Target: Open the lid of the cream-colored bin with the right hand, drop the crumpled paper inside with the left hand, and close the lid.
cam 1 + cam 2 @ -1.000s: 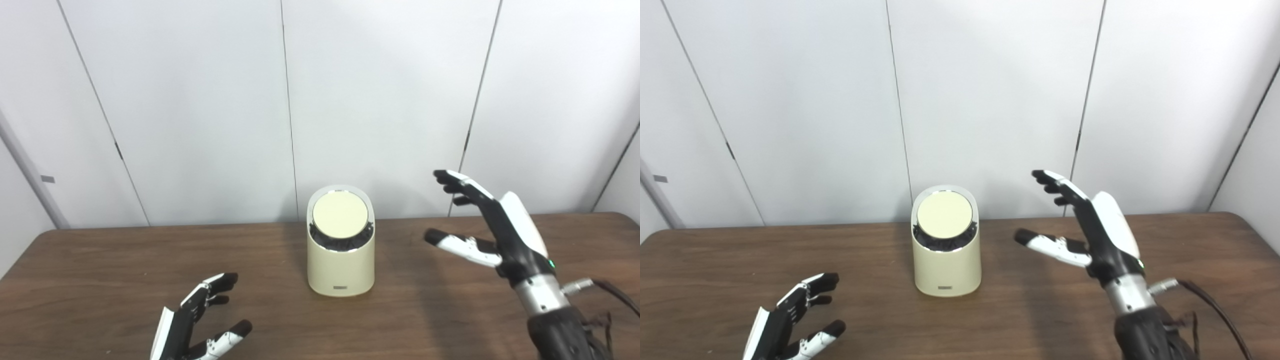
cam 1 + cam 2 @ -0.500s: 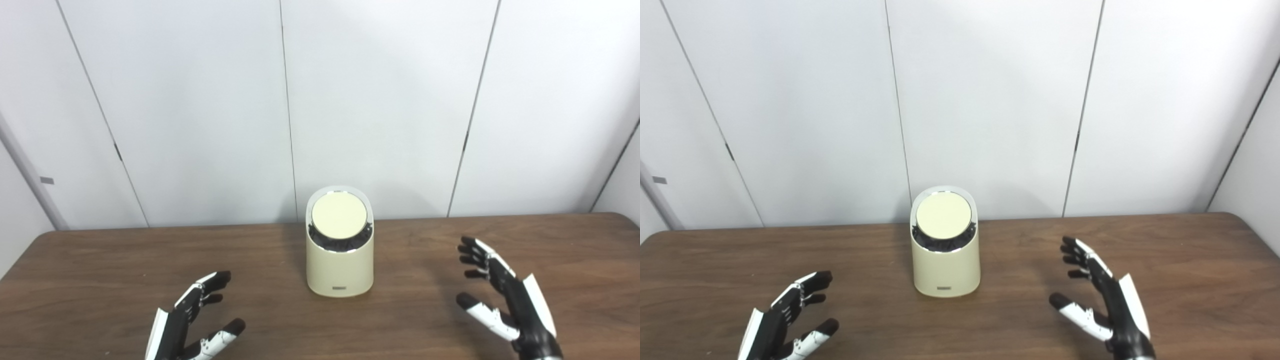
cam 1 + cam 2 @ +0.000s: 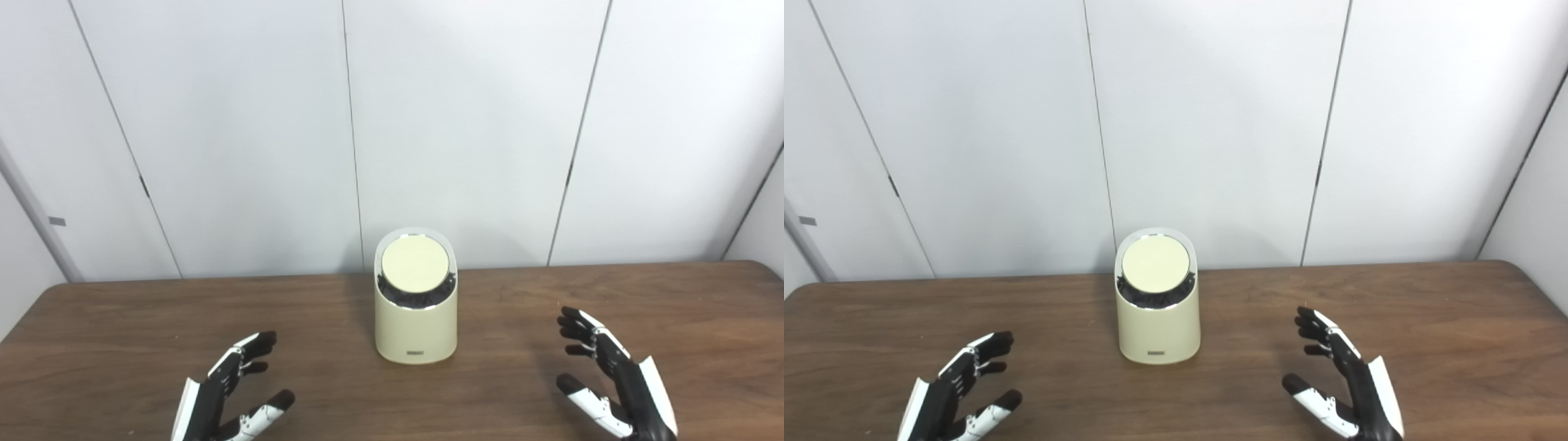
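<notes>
The cream-colored bin stands upright at the middle of the brown table. Its round lid sits closed in the slanted chrome-rimmed top, with a black liner edge showing below it. My left hand is low at the front left, open and empty, fingers apart. My right hand is low at the front right, open and empty, well to the right of the bin. No crumpled paper is in view.
A white panelled wall rises just behind the table's far edge. The table's right corner is rounded. Bare wood lies between each hand and the bin.
My right hand has dropped from beside the bin's top down to the front right near the table edge. My left hand has drawn back slightly. The bin and lid are unchanged.
</notes>
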